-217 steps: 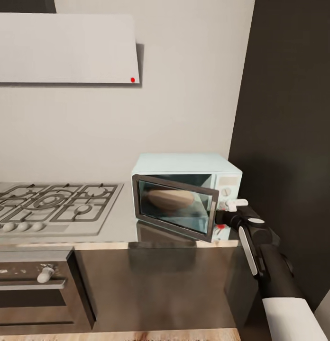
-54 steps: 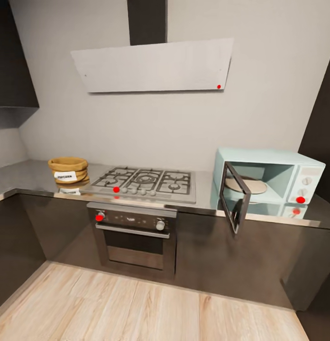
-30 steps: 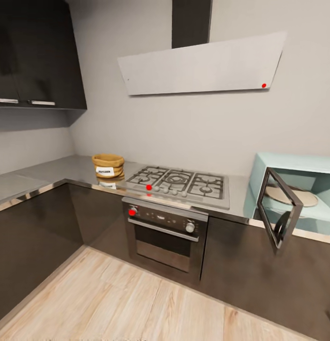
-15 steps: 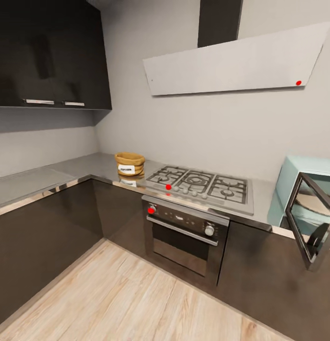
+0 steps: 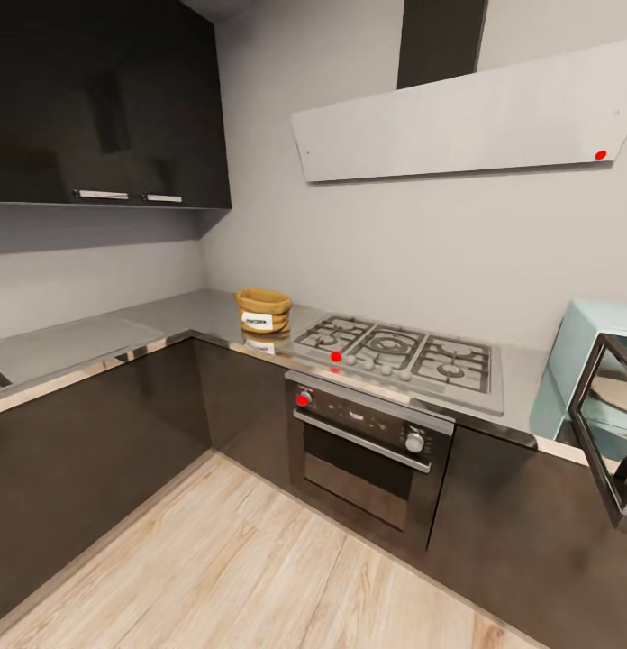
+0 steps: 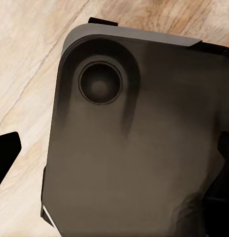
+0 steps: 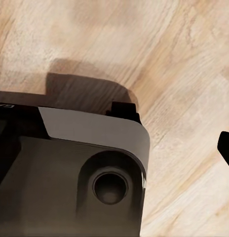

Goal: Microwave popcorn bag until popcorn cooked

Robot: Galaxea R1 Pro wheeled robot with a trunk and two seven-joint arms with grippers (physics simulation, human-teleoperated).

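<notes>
The tan popcorn bag [image 5: 264,310], with its white label facing out, stands on the grey countertop [image 5: 160,326] near the corner, just left of the gas hob. At the picture's right edge, the mint-blue microwave [image 5: 579,347] has its dark glass door [image 5: 606,433] swung open. No popcorn shows. My left gripper [image 6: 114,153] hangs over my own dark base with its black fingertips [image 6: 7,150] far apart, nothing between them. One fingertip [image 7: 227,148] of my right gripper [image 7: 114,148] shows at the frame's edge, above the wooden floor, with nothing held.
A steel gas hob [image 5: 399,351] sits over a built-in black oven [image 5: 372,451]. Dark cabinets [image 5: 97,99] hang above the left counter run, and a grey hood [image 5: 467,117] above the hob. Light wooden floor [image 5: 259,559] lies open in front of the cabinets.
The whole view has swung left: bag, hob and oven have slid right in the picture, and the microwave has slipped mostly past the right edge. The things themselves have not moved.
</notes>
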